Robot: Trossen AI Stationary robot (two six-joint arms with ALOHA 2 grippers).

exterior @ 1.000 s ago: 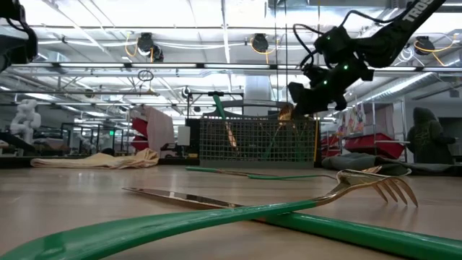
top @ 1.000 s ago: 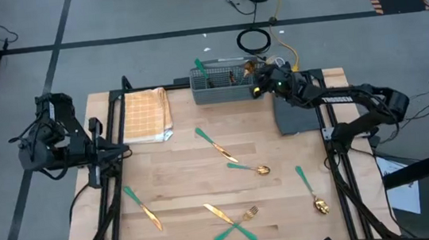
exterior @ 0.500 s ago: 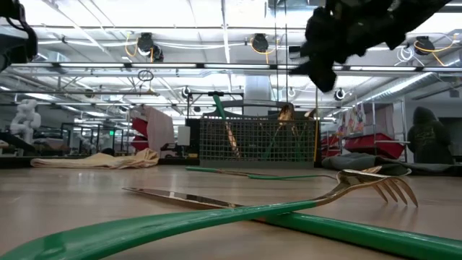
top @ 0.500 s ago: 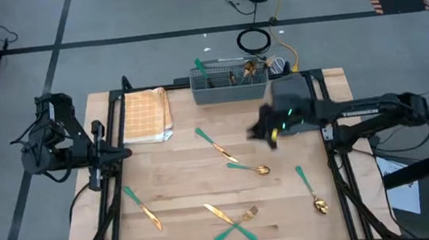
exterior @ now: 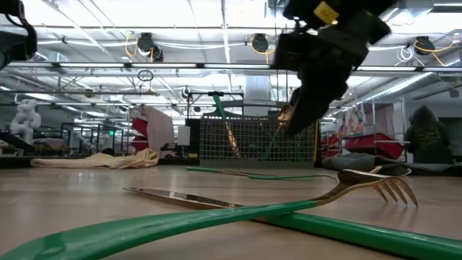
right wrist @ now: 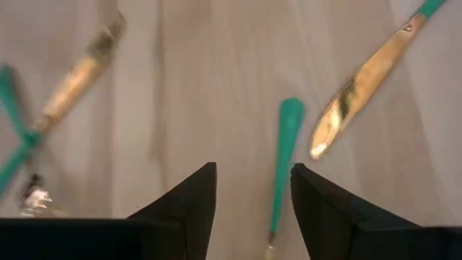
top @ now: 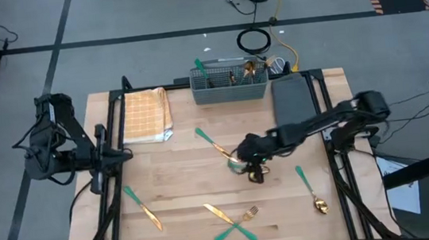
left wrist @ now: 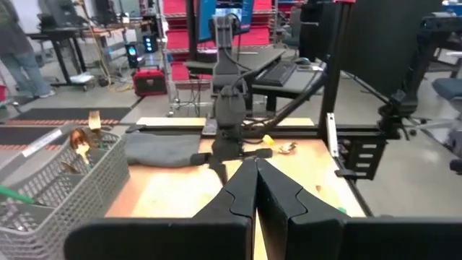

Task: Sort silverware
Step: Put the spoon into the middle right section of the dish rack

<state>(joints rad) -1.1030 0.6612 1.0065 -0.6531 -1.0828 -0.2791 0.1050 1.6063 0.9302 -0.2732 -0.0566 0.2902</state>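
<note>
Gold-and-teal silverware lies flat on the wooden table in the high view: a knife (top: 215,144), a spoon (top: 234,165) partly under my right gripper, another spoon (top: 311,189), a knife (top: 142,207), and a crossed knife and fork (top: 234,222). My right gripper (top: 245,165) hangs open over the middle of the table, fingers pointing down. In its wrist view the gripper (right wrist: 253,191) has the spoon's teal handle (right wrist: 286,141) just ahead of the gap, with a knife blade (right wrist: 359,81) beside it. My left gripper (left wrist: 256,184) is shut and waits off the table's left edge (top: 120,153).
A grey slotted basket (top: 229,84) at the far edge holds several pieces standing upright. A tan checked cloth (top: 146,115) lies folded at the far left corner. A dark pad (top: 290,96) sits at the far right. The low view shows the fork (exterior: 375,185) close by.
My right gripper has swung from above the basket at the far edge toward the near edge and left. It has come down low over the spoon in the middle of the table. The silverware on the table has stayed put.
</note>
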